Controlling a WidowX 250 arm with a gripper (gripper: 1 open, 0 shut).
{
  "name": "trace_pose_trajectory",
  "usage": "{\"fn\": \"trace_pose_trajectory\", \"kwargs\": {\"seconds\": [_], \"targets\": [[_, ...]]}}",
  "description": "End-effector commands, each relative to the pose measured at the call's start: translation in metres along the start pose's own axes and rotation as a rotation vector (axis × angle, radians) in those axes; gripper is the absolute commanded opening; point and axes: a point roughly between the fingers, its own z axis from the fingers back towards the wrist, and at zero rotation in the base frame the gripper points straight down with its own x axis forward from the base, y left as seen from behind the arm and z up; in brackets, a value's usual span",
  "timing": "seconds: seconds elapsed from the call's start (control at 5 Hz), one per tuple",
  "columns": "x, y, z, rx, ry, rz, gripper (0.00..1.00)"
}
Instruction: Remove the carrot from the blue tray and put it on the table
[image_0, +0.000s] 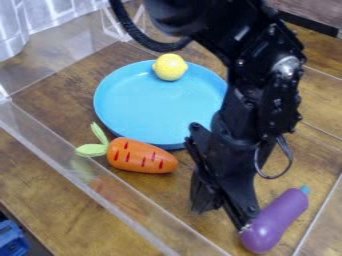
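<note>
The orange carrot (140, 156) with its light green top lies on the dark wood table (60, 105), just in front of the blue tray (140, 100) and touching or nearly touching its near rim. My gripper (230, 212) points down to the right of the carrot, apart from it, its fingers open with nothing between them. It stands close to the table, between the carrot and the purple eggplant. The black arm hides the tray's right part.
A small yellow ball (170, 67) sits on the tray's far side. A purple eggplant (277, 222) lies at the front right, next to my gripper. Low clear acrylic walls (80, 170) border the table at the front and left.
</note>
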Motion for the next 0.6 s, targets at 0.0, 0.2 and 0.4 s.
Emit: {"fn": "trace_pose_trajectory", "kwargs": {"seconds": [0.0,0.2,0.4], "targets": [[0.015,0.002,0.021,0.014,-0.055,-0.014,0.0],[0.018,0.002,0.029,0.02,-0.051,-0.028,0.0],[0.01,0.012,0.031,0.02,-0.033,0.018,0.0]]}}
